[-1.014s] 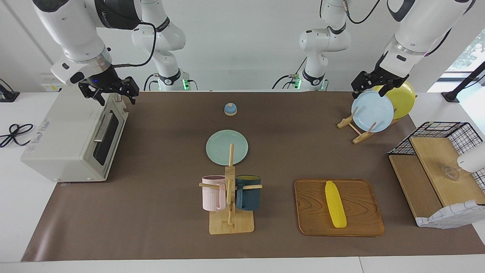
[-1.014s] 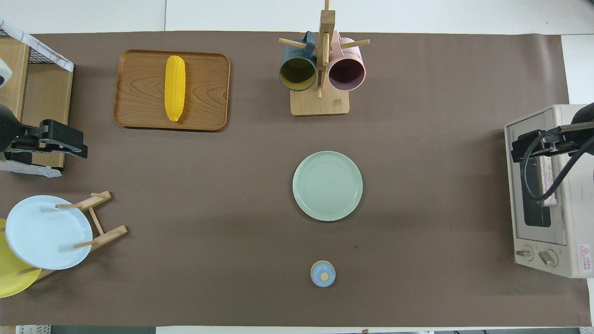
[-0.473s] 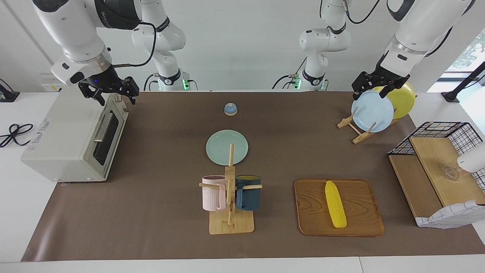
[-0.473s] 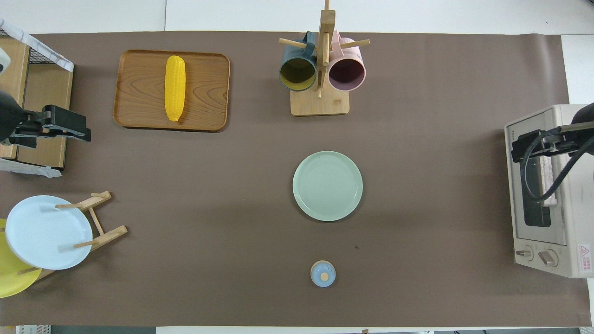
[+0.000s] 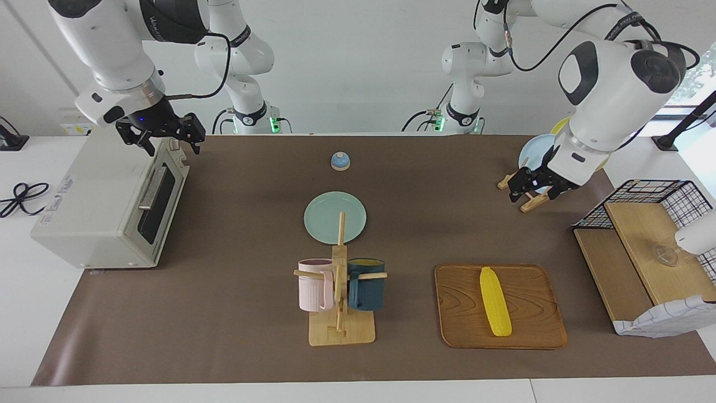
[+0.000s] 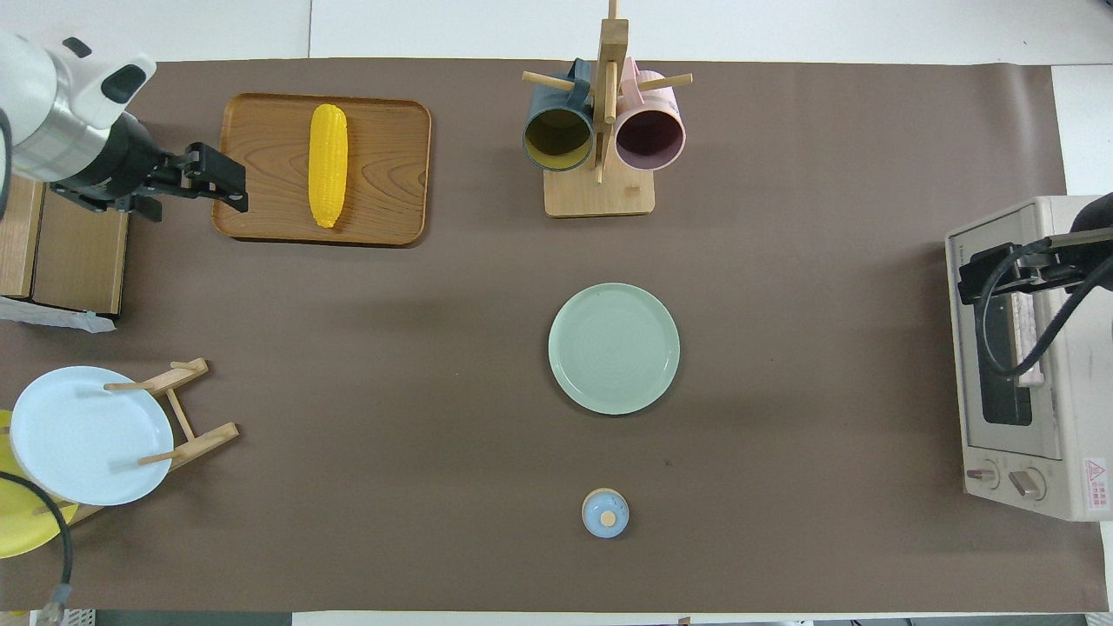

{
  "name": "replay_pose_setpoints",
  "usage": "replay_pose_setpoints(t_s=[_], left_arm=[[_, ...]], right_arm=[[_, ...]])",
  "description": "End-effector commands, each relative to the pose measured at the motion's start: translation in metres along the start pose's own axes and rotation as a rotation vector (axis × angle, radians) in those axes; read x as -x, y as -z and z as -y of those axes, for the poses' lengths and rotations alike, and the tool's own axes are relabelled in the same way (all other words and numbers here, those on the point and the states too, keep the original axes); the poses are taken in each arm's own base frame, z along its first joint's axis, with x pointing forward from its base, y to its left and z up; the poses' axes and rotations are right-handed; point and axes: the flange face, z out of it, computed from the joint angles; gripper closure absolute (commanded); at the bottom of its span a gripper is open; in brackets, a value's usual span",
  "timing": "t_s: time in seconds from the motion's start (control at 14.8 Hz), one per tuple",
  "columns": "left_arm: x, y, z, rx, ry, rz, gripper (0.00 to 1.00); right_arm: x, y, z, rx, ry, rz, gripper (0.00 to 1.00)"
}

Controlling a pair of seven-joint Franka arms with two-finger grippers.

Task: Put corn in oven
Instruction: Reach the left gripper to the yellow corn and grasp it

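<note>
- The small blue lidded pot [image 5: 340,161] sits nearest the robots, midway along the brown mat [image 5: 235,313].
- The right gripper [image 5: 162,136] hangs over the top edge of the oven [image 5: 106,207], above its door; its fingers stand spread apart with nothing between them.
- The oven is at the right arm's end of the table, its dark glass door [image 5: 156,202] shut, the bar handle [image 5: 149,189] across it.
- At the left arm's end, near the robots, a wooden plate rack [image 6: 178,416] holds a pale blue plate [image 6: 87,433] and a yellow plate [image 6: 22,522] upright.
- The left gripper [image 5: 536,186] is up in the air over the mat between the plate rack and the wooden tray [image 5: 531,330]; in the overhead view it shows just beside the tray's edge. Its fingers are spread apart.
- A green plate [image 5: 334,217] lies flat at the table's middle.
- A wire-and-wood shelf [image 5: 643,252] stands at the left arm's end.
- Farther from the robots, a mug tree [image 5: 340,313] carries a pink mug [image 5: 314,284] and a dark blue mug [image 5: 367,283].
- The corn [image 5: 495,300] lies flat on the wooden tray, beside the mug tree toward the left arm's end, untouched by either gripper and well apart from the oven.
</note>
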Motion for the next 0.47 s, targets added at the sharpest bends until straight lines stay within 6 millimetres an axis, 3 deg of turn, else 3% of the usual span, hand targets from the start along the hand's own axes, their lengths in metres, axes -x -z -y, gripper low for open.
replay_pose_setpoints(t_s=[0.0, 0.14, 0.2, 0.27, 0.41], left_arm=[[-0.049, -0.032, -0.012, 0.032, -0.012, -0.041, 0.0], [-0.064, -0.063, -0.024, 0.028, -0.026, -0.06, 0.0], [-0.07, -0.088, -0.045, 0.011, -0.053, -0.06, 0.0], [-0.081, -0.11, -0.043, 0.0, -0.048, -0.059, 0.0], [-0.099, -0.124, -0.043, 0.0, -0.047, -0.067, 0.0]], right_arm=[[0.003, 0.003, 0.0, -0.03, -0.017, 0.003, 0.0], [0.003, 0.003, 0.0, -0.03, -0.017, 0.003, 0.0], [0.003, 0.003, 0.0, -0.03, -0.017, 0.003, 0.0], [0.003, 0.003, 0.0, -0.03, -0.017, 0.003, 0.0], [0.003, 0.003, 0.0, -0.03, -0.017, 0.003, 0.0]])
